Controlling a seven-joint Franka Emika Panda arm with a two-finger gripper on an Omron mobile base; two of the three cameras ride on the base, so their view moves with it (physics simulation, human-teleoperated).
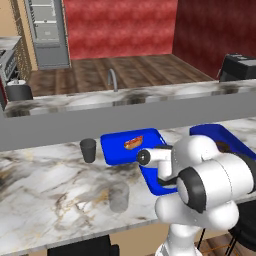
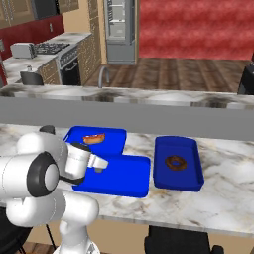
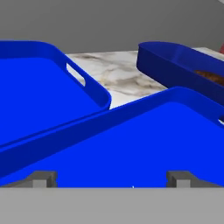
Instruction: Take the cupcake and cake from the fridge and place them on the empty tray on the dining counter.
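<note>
Three blue trays lying close together on the marble surface [image 2: 218,198]: one carrying a hot dog [image 2: 93,138], one carrying a dark ring-shaped item [image 2: 175,162], and the empty tray [image 2: 126,181] sitting nearest the robot, between the other two. Hovering low over that empty tray, claw [image 3: 111,177] with fingertips [image 3: 41,177] spread wide apart, gripping nothing and touching nothing. Standing across the room, grey fridge [image 2: 120,30] likely hiding the small, soft, probably crushable sweets, best pinched gently at wrapper or firm sides rather than frosting.
</note>
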